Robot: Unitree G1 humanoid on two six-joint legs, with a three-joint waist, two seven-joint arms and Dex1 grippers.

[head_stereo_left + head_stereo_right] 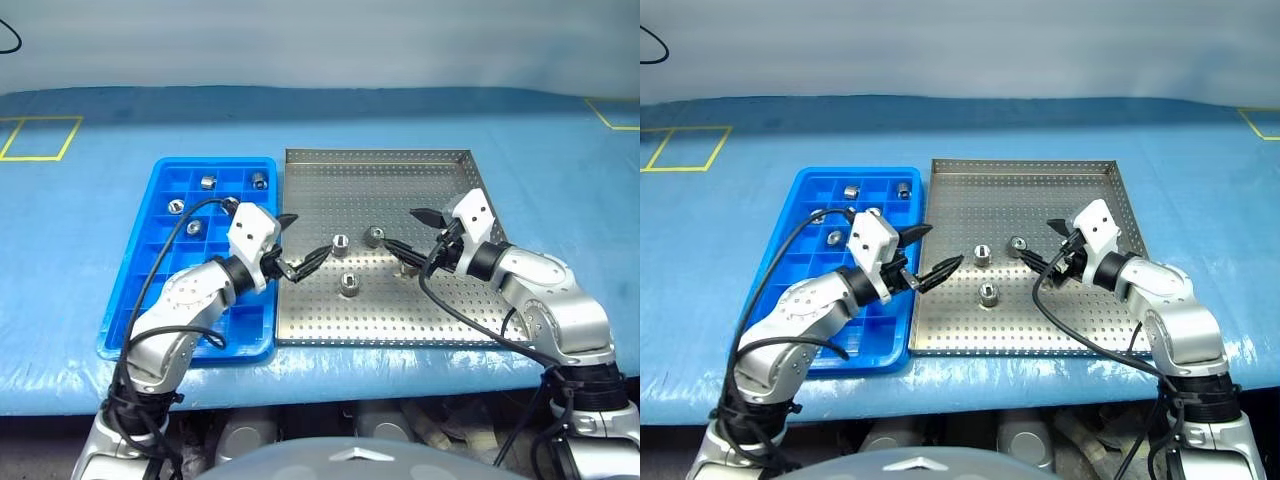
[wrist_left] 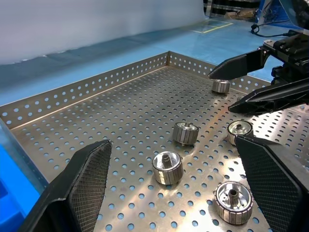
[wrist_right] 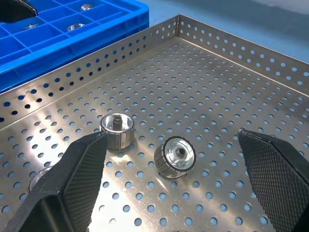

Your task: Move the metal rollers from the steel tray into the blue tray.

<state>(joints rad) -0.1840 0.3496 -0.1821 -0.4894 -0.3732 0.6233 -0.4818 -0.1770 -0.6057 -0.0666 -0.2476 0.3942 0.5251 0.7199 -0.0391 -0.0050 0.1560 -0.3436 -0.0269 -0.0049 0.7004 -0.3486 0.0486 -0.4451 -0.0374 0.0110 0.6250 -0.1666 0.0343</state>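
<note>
Left gripper (image 1: 297, 243) jaws apart, empty, hovering over the left edge of the steel tray (image 1: 400, 175), centre-left of frame. Right gripper (image 1: 413, 240) jaws apart, empty, centre-right, just beside a roller. Metal rollers (image 1: 349, 281) sit mid-tray between both grippers; five show in the left wrist view. More rollers lie in upper compartments of the blue tray (image 1: 150, 300), which touches the steel tray's left side. Blue tabletop (image 1: 100, 190) underneath.
</note>
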